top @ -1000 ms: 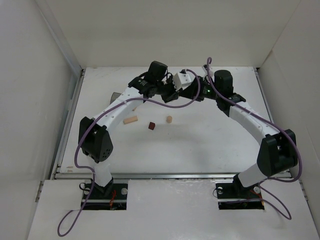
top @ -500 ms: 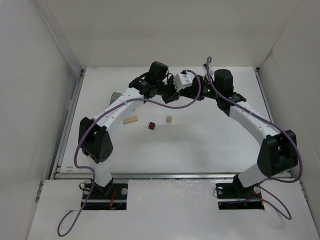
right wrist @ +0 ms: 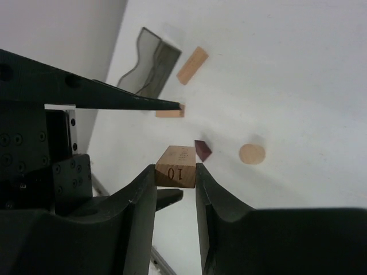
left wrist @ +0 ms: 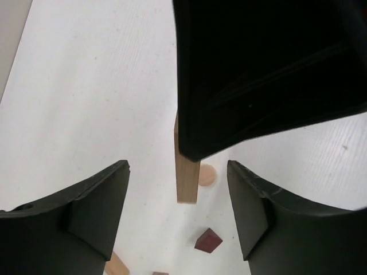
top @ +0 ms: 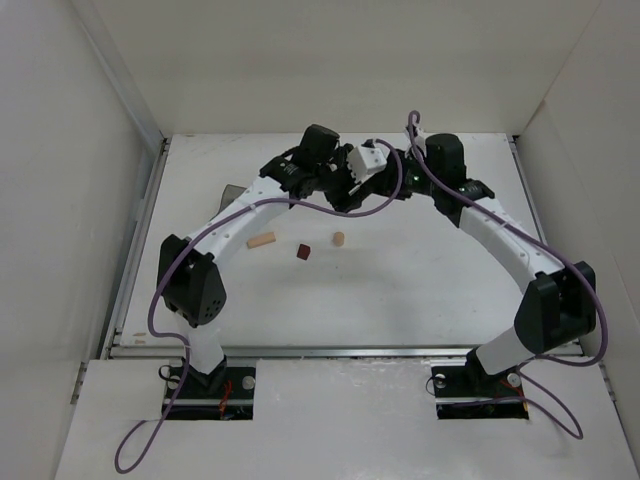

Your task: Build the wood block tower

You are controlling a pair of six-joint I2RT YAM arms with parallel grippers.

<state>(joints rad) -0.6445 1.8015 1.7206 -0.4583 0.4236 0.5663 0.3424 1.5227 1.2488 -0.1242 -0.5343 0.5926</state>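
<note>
My right gripper (right wrist: 176, 172) is shut on a pale wood block (right wrist: 176, 167) marked "10", held in the air above the table. In the left wrist view that block (left wrist: 187, 166) hangs down from the right gripper's black body. Its lower end sits between my left gripper's (left wrist: 178, 212) open fingers, with a gap on each side. On the table below lie a dark red-brown cube (top: 303, 251), a pale round upright (top: 339, 239) and a pale block (top: 262, 239) lying flat. Both grippers meet high over the table's back middle.
A grey tray (right wrist: 150, 69) stands at the back left, partly hidden by the left arm (top: 250, 210). A further pale wood piece (right wrist: 170, 112) shows just under the left finger. White walls close in the table on three sides.
The left gripper has opened off the pale block, which now stays in the right gripper alone. The right jaws closed a little tighter. The arms barely moved.
</note>
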